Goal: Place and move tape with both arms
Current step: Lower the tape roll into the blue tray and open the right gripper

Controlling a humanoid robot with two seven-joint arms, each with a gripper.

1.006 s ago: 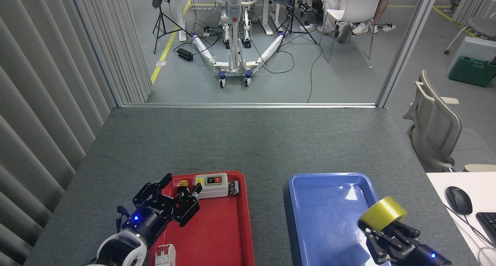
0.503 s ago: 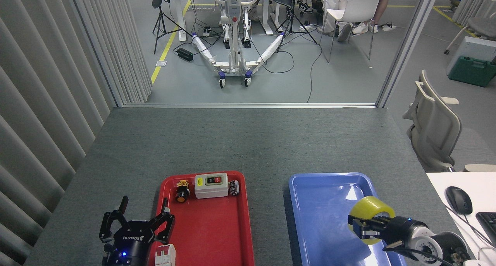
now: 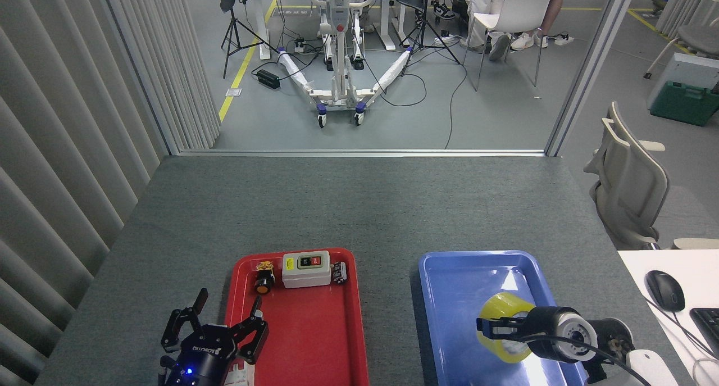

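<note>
- The left gripper (image 3: 216,321) sits at the bottom edge over the left rim of the red tray (image 3: 314,341); its black fingers (image 3: 198,303) stand spread, jaws apart and empty, and its wrist is cut off by the frame below a small blue light.
- A white ribbed part (image 3: 239,375) at the red tray's near end is mostly hidden behind that gripper — only a sliver shows.
- The red tray is glossy plastic with rounded corners. Along its far end lie a small orange-faced push button (image 3: 262,285), a pale rectangular switch box (image 3: 305,269) with a black and a red key, and a small dark metal piece (image 3: 338,272) too small to make out.
- The grey tabletop (image 3: 359,206) has a felt-like, matte weave.
- The blue tray (image 3: 466,279) is shiny, with window glare on its floor; its right rim is crossed by the arm.
- The tape (image 3: 504,324), a translucent yellow roll, is over the blue tray's right half, held on edge. Whether it touches the tray floor cannot be told.
- The right gripper (image 3: 497,328) comes in from the right, jaws clamped on the tape — dark fingertips (image 3: 490,325) wrap the roll, hiding only part of its core.
</note>
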